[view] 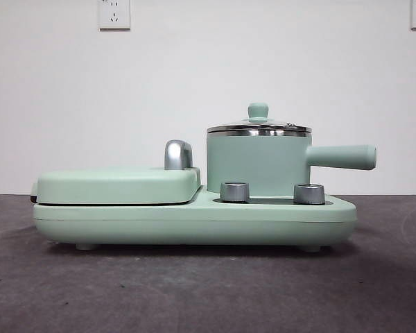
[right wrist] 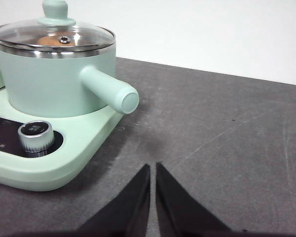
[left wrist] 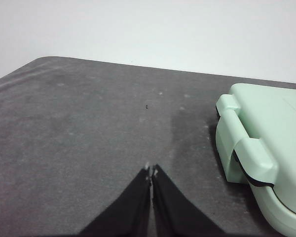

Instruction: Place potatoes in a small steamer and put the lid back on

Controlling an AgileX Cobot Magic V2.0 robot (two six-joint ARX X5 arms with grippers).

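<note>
Small steamer [view: 258, 165]: mint-green pot with a steel rim, standing on the right half of the mint-green cooker base [view: 194, 220]; its long side handle [view: 341, 157] sticks out past the base edge, toward the right gripper's side.
Lid [right wrist: 53, 34]: clear glass with a steel rim and a mint-green knob [view: 258, 110], seated flat on the steamer's rim, well ahead of the right gripper and off to one side of it.
Potatoes [right wrist: 50, 41]: an orange-brown lump seen through the glass, inside the steamer under the lid.
Griddle cover [view: 118, 185]: flat, mint-green, closed on the left half of the base, silver handle [view: 178, 155] rising behind it; its corner lies near the left gripper, off to one side.
Dials [view: 234, 191]: two silver knobs on the base in front of the pot.
Left gripper [left wrist: 151, 171]: jaws pressed together, nothing between them, above bare dark desk [left wrist: 89, 128].
Right gripper [right wrist: 153, 169]: jaws nearly closed with a thin slit between, holding nothing, over the desk beside the base, clear of the pot handle.
</note>
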